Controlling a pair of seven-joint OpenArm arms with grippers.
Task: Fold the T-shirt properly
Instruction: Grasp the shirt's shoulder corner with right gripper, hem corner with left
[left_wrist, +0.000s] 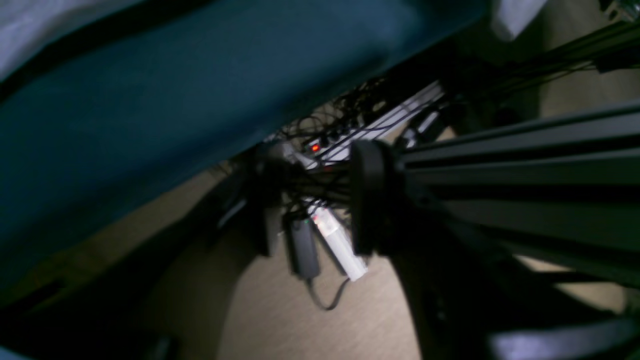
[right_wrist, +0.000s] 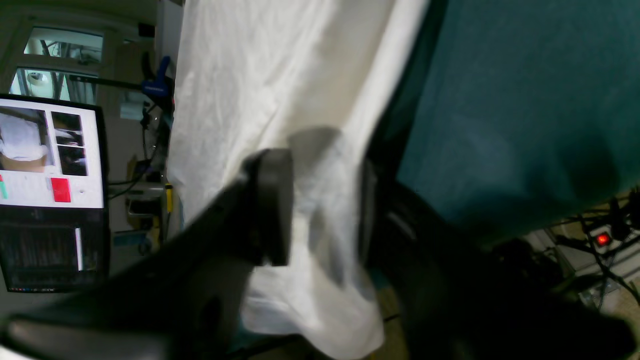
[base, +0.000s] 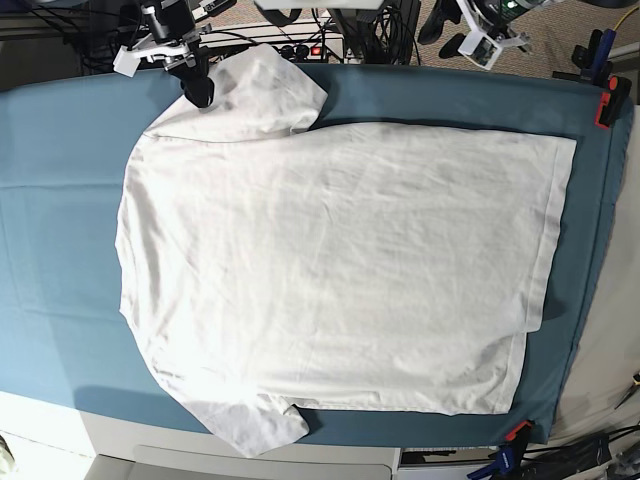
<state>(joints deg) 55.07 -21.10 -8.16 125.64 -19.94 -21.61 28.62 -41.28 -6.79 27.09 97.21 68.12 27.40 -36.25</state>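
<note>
T-shirt (base: 340, 270) lies flat on the teal cloth (base: 60, 150), one sleeve draped between the right gripper's (right_wrist: 320, 205) parted jaws, not clamped. Left gripper (left_wrist: 310, 200) gapes empty past the table edge. Square your pinch on the sleeve hem before lifting.

The T-shirt (base: 330, 270) lies spread flat on the teal cloth (base: 60, 200) covering the worktop, hem toward the view's right and collar end toward the left. One sleeve reaches the T-shirt's upper left, where the right gripper (base: 197, 88) sits at its edge; its jaws are parted around the fabric. The other sleeve hangs past the cloth's lower edge. The left gripper (base: 480, 40) hangs beyond the T-shirt's top right, clear of it. An orange clamp (base: 604, 105) grips the cloth to the right of the hem.
</note>
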